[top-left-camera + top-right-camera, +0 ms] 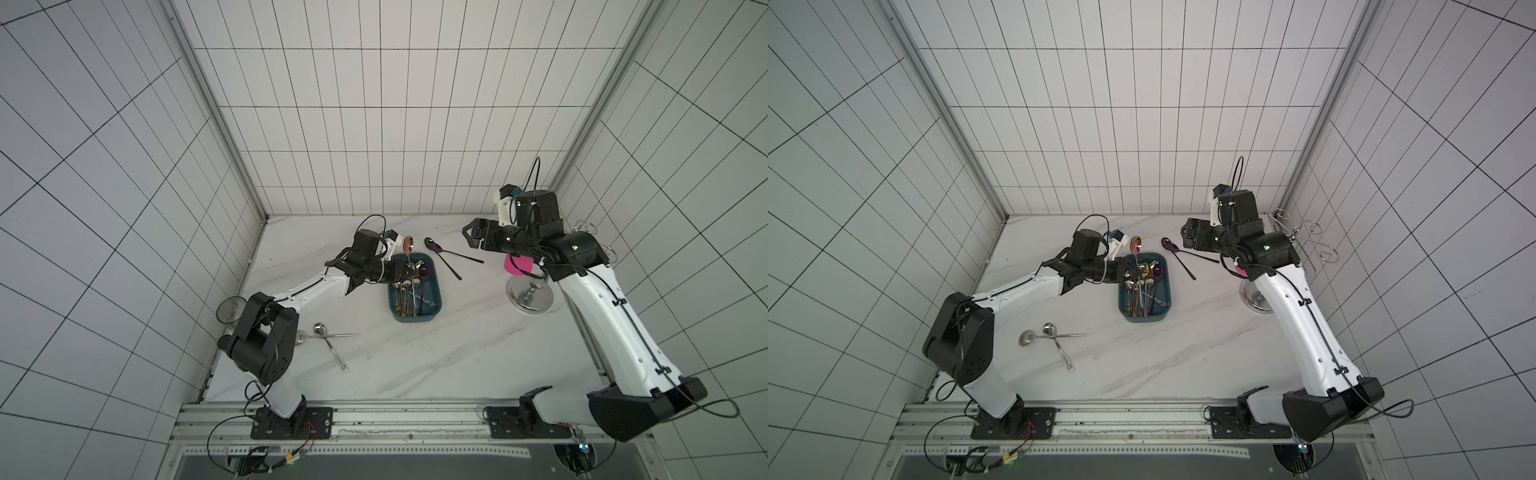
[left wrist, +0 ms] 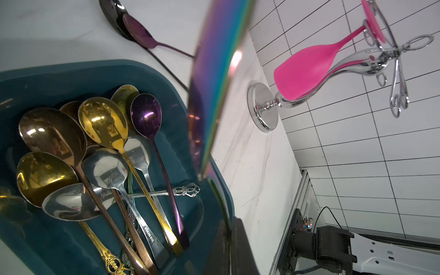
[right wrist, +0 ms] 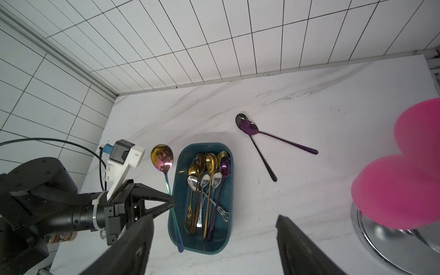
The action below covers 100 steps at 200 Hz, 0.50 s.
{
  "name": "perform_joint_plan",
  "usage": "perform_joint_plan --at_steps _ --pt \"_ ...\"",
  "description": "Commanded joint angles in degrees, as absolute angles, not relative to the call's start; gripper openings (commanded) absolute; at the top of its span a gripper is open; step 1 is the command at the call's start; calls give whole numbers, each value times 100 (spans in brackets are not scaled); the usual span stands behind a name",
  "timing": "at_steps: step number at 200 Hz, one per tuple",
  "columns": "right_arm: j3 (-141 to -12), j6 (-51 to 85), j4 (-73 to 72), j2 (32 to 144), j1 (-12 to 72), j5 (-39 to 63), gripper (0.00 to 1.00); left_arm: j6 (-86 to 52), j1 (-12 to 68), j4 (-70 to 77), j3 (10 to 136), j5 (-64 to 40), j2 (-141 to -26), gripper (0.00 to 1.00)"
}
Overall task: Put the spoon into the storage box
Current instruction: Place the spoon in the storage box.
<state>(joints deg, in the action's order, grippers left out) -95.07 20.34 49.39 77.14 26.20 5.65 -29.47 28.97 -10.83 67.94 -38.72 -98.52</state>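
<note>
Closest to the robot, two silver spoons (image 1: 319, 329) lie crossed on the bench (image 1: 457, 365), beside the left arm (image 1: 316, 286). They are not put away yet. The bench from there across to the right arm (image 1: 602, 324) is bare, so there is lots of room to move.

A bit farther is the storage box (image 3: 204, 247), in the middle of the bench. Many gold, silver and purple spoons are in it already. So a big part of the job looks done.

The left claw (image 3: 173, 202) is pinched tight on the thin handle of a rainbow spoon (image 3: 162, 157). This spoon is not in yet. It hangs along the box's edge on the left arm's side. Its round end sticks out past the far corner. I cannot tell if it touches the rim. I think it must move a little toward the right arm, over the rim, before it is let go.

Farther back, two dark spoons (image 3: 248, 127) lie crossed, apart from the box. The right claw (image 1: 467, 236) is wide and holds nothing. It hangs above the bench near them. The pink goblet (image 1: 517, 266) on its shiny stand (image 1: 530, 297) is under that arm, so it could get bumped. The back wall (image 1: 374, 145) is close behind.
</note>
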Motion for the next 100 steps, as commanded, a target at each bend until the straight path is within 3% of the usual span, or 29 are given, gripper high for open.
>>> perform_joint_plan --at_steps 1,57,100 --pt "-9374 1615 5114 7596 2579 318 85 -3061 2905 -1261 6934 -3867 -10088 0" --pt "-9254 1092 5217 7729 2584 272 85 -3366 2965 -1271 6850 -3975 -10619 1" --pt "-9255 784 5353 7947 2582 302 84 -3401 2956 -1362 6954 -3921 -10525 29"
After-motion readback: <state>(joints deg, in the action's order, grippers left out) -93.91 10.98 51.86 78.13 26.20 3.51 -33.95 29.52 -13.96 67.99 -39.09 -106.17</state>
